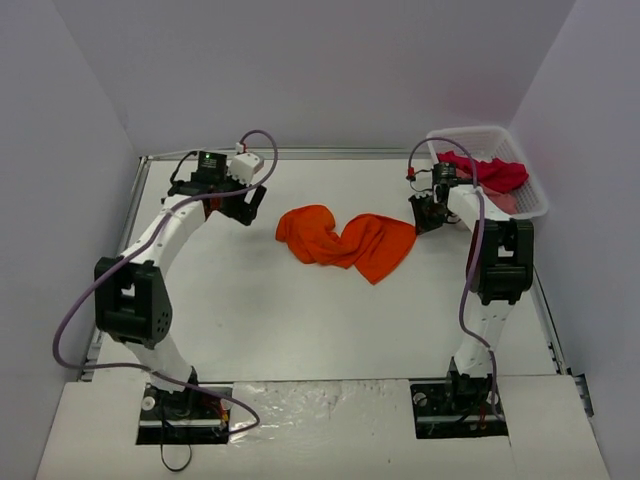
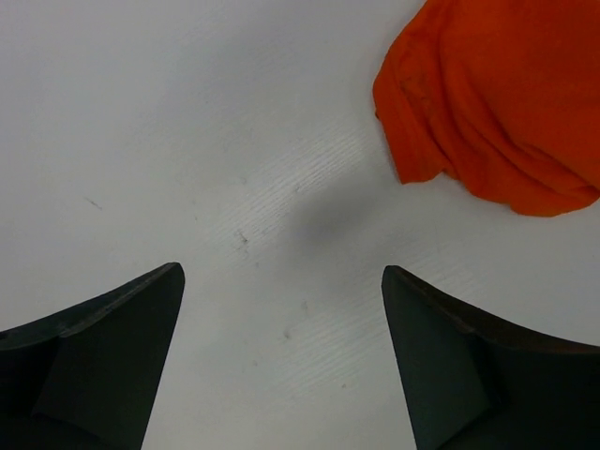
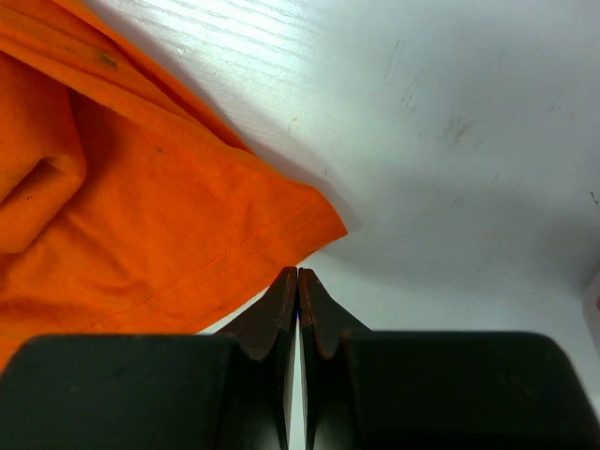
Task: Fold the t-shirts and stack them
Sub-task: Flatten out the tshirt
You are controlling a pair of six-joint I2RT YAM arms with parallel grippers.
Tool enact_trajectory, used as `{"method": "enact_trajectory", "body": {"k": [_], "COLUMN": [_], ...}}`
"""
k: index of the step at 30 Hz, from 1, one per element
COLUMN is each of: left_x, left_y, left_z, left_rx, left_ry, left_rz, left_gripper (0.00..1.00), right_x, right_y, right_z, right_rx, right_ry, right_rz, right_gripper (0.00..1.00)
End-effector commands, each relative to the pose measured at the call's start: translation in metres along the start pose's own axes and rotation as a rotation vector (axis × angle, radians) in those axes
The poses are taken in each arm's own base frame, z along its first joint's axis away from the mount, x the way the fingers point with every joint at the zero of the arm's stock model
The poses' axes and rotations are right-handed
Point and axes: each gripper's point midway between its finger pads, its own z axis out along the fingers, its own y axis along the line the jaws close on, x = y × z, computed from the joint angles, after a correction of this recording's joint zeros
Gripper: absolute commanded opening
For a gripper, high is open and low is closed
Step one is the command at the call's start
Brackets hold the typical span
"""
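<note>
At the centre of the top view, the orange t-shirt [image 1: 345,240] lies crumpled on the white tabletop [image 1: 300,330], bunched into two lobes with no sleeve or collar spread flat. Step in hand, as judged: opening the garment out before any fold.

Right of the cloth, the right hand [image 1: 428,215] sits low beside the shirt's right-hand corner. In the right wrist view the right hand [image 3: 297,278] has its fingers pressed tip to tip with nothing between them. The stitched hem corner of the orange t-shirt [image 3: 141,216] lies just above and right of the tips.

Left of the cloth, the left hand [image 1: 243,208] hovers over bare tabletop, fingers spread wide and holding nothing. In its wrist view the orange t-shirt [image 2: 497,94] fills the upper right corner, outside the gap between the fingers.

To do the step well, each hand should probably take a single layer at a hem or shoulder corner, not a bunch of folds. Both should then draw apart evenly so the cloth flattens without twisting. The right hand would first have to part its fingers.

At the upper right of the top view, a white lattice basket [image 1: 468,132] stands at the tabletop's far corner, just behind the right arm [image 1: 500,260]. It holds a crimson t-shirt [image 1: 490,172] heaped at its middle and a pink t-shirt [image 1: 505,203] below it, both unfolded.
</note>
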Motion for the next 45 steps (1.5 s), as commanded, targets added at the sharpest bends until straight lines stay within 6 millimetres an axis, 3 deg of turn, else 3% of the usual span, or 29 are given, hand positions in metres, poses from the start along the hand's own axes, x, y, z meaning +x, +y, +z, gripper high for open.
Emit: {"method": "enact_trajectory", "body": {"k": [1, 3, 4, 6, 24, 39, 45], "left_x": [-0.006, 0.002, -0.006, 0.000, -0.008, -0.017, -0.014], "left_y": [-0.014, -0.021, -0.026, -0.031, -0.047, -0.071, -0.078], "left_z": [0.024, 0.042, 0.044, 0.056, 0.112, 0.130, 0.134], "left_rx": [0.107, 0.152, 0.182, 0.206, 0.297, 0.365, 0.377], "left_ry": [0.025, 0.067, 0.052, 0.073, 0.117, 0.129, 0.144], "left_rz": [-0.040, -0.084, -0.087, -0.084, -0.128, -0.118, -0.103], "left_gripper": [0.80, 0.67, 0.63, 0.56, 0.49, 0.45, 0.28], "right_x": [-0.003, -0.002, -0.002, -0.001, 0.008, 0.017, 0.017], "right_y": [-0.004, -0.006, -0.006, -0.006, -0.008, -0.012, -0.011], "right_z": [-0.022, -0.022, -0.022, -0.021, -0.007, 0.000, 0.001], "right_rx": [0.034, 0.045, 0.044, 0.047, 0.049, 0.062, 0.066], "right_ry": [-0.020, -0.018, -0.017, -0.014, 0.004, 0.027, 0.029], "right_rz": [-0.010, -0.010, -0.011, -0.010, -0.012, -0.020, -0.024], "right_gripper": [0.00, 0.00, 0.00, 0.00, 0.00, 0.00, 0.00]}}
